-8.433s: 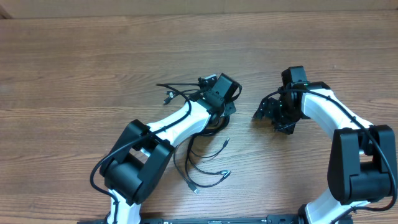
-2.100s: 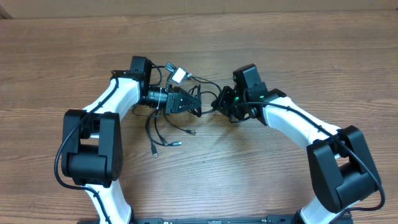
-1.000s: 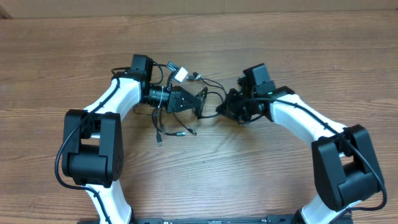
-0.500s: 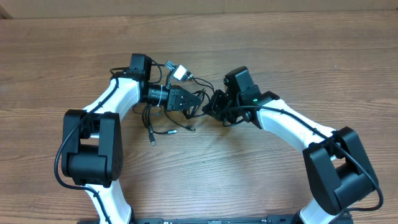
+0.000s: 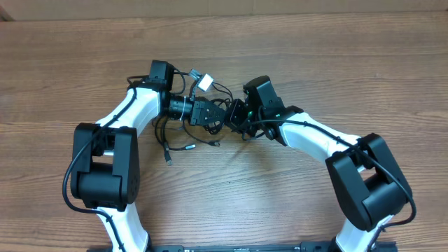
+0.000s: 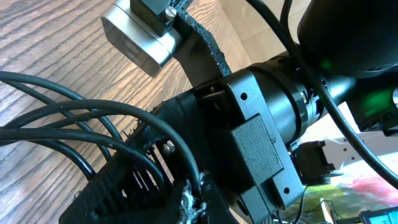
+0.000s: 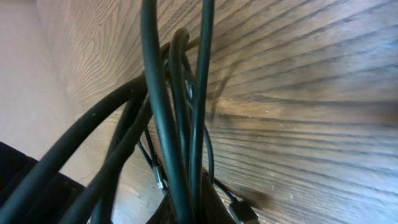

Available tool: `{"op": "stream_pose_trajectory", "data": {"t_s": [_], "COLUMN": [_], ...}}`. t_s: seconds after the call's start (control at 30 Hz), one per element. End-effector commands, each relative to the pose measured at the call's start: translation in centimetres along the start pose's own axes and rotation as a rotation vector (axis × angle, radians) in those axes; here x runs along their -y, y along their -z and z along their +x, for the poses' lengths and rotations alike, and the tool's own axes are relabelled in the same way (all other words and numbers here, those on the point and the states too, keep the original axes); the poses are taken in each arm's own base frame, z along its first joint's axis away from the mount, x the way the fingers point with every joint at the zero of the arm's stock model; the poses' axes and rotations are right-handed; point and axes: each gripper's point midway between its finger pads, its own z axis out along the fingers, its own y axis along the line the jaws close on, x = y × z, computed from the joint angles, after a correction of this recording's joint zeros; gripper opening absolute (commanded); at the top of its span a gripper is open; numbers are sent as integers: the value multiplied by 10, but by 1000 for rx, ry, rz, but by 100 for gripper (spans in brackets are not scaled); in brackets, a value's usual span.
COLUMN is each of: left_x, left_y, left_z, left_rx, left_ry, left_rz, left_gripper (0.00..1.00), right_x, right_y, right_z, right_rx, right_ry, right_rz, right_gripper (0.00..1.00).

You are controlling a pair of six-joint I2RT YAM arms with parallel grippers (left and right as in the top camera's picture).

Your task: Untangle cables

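The cables (image 5: pixel 166 143), thin glossy black cords, bunch mid-worktop (image 5: pixel 336 63) (wood-grained planks) between both arms, with loose plug ends trailing below. The left tool (image 5: pixel 215 116) and right tool (image 5: pixel 234 117) nearly meet, each pinched tight on strands. The right arm's black wrist crowds the left camera's view.

I see the cables (image 5: pixel 166 148) as thin black strands bunched in a knot mid-surface (image 5: pixel 315 56), loose plug-tipped ends trailing across the wood below.
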Motion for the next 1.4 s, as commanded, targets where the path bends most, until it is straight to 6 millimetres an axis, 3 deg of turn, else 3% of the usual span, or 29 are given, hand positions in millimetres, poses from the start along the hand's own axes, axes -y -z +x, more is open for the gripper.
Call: {"op": "stream_pose_trajectory", "data": {"t_s": [0.0, 0.13, 0.33, 0.37, 0.47, 0.67, 0.8, 1.0, 1.13, 1.23, 1.37], "left_x": [5, -4, -15, -16, -20, -28, -30, -38, -66, -66, -66], "left_y": [1, 2, 3, 4, 7, 24, 29, 44, 53, 48, 37], "left_z": [-5, -1, 1, 2, 1, -5, -5, -4, 18, 29, 43], "left_rx": [-6, -26, -45, -47, -46, -6, 1, 10, -106, -193, -322], "left_ry": [-29, -29, -33, -33, -25, 26, 37, 61, 27, -68, -211], "left_rz": [-33, -89, -149, -158, -178, -202, -209, -258, -442, -458, -479], "left_gripper": [4, 4, 6, 19, 32, 80, 99, 92, 91, 89, 64], "right_x": [-7, -37, -24, -21, -14, -13, -12, -1, 1, 2, 2], "right_y": [-15, -17, -14, -13, -7, 10, 11, 6, 6, 6, 6], "right_z": [11, 27, 15, 13, 7, -1, -2, -6, -8, -9, -8], "right_rx": [-96, -224, -218, -217, -224, -267, -266, -236, -229, -228, -230], "right_ry": [72, 203, 160, 149, 129, 140, 137, 102, 97, 87, 86], "right_rz": [-88, -307, -287, -281, -278, -351, -351, -288, -281, -279, -279], "right_gripper": [4, 4, 4, 4, 4, 4, 4, 4, 4, 4, 4]}}
